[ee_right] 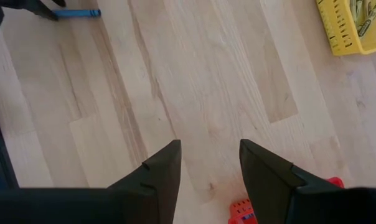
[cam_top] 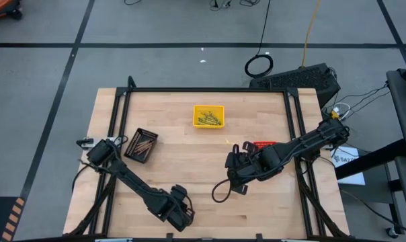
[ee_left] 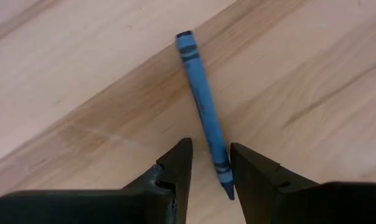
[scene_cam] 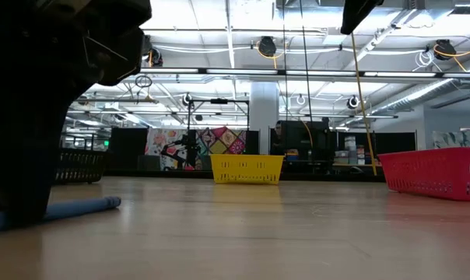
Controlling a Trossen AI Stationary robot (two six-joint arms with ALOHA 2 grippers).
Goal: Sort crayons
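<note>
Blue crayon [ee_left: 203, 106] lies flat on the bench [ee_left: 82, 68], one end between the left gripper [ee_left: 211, 168] fingers [ee_left: 175, 165], which are parted and not gripping it.

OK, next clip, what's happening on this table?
A two-arm robot is sorting crayons into small trays. The left gripper is down at the near edge of the table, its open fingers straddling one end of a blue crayon that lies flat on the wood, not yet lifted. The right gripper hovers open and empty over the middle of the table. The yellow tray already holds yellowish crayons, the black tray brownish ones, and the red tray sits partly under the right arm.
</note>
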